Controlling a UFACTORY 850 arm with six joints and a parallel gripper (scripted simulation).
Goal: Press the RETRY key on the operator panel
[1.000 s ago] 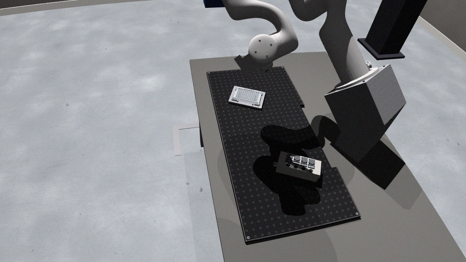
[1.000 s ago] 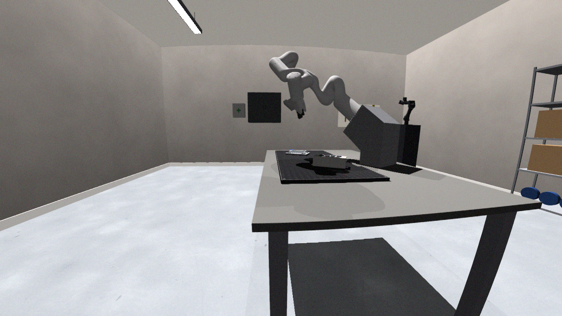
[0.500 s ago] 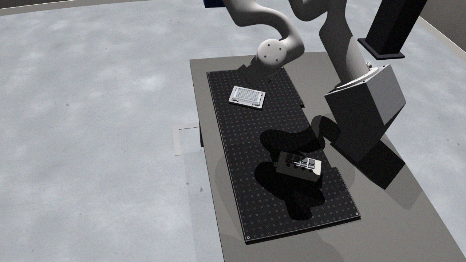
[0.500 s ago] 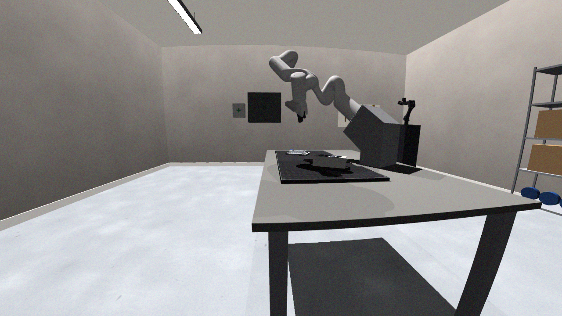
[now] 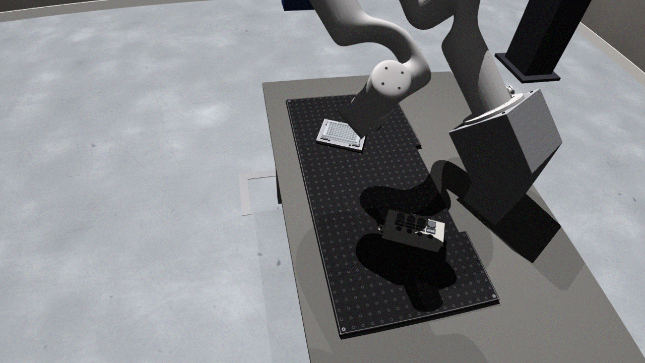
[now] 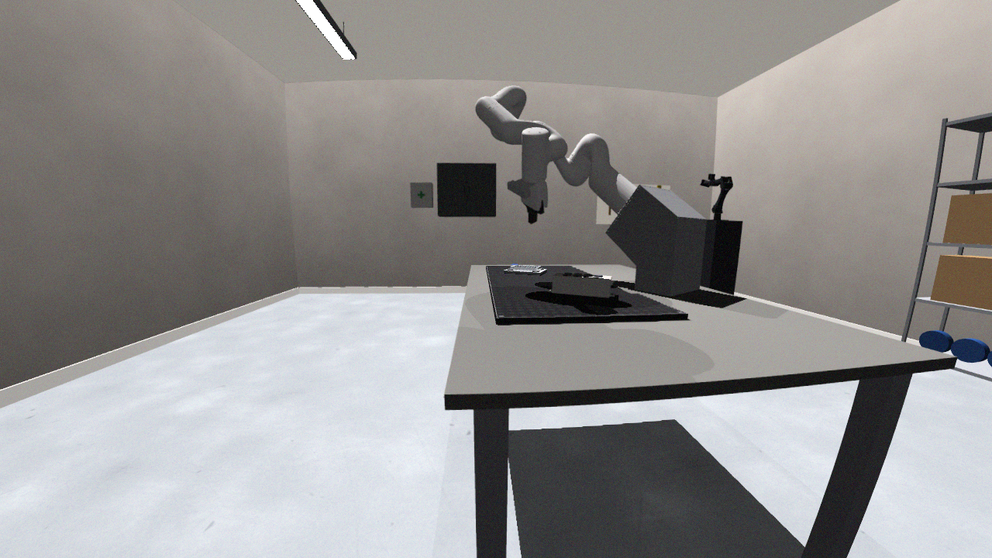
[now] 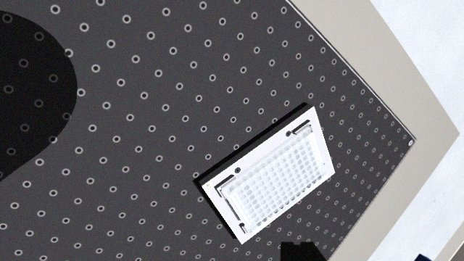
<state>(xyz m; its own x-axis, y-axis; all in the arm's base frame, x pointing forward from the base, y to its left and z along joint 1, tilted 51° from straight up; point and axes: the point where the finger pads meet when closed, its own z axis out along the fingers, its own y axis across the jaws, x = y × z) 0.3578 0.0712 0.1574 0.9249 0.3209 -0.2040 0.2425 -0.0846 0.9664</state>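
The operator panel (image 5: 412,229) is a small grey box with a row of dark keys and a white label strip. It sits on the black perforated board (image 5: 387,212) toward the near end, in the arm's shadow; no lamp looks lit and the names are too small to read. It also shows in the exterior view (image 6: 583,285). My gripper (image 6: 532,213) hangs high above the far part of the board, well away from the panel, and is shut and empty. In the wrist view only a dark fingertip (image 7: 302,251) shows at the bottom edge.
A white well plate on a holder (image 5: 340,134) lies at the far part of the board, seen also in the wrist view (image 7: 271,173). The arm's grey base block (image 5: 505,153) stands to the right of the board. A shelf with boxes (image 6: 964,242) stands at the right wall.
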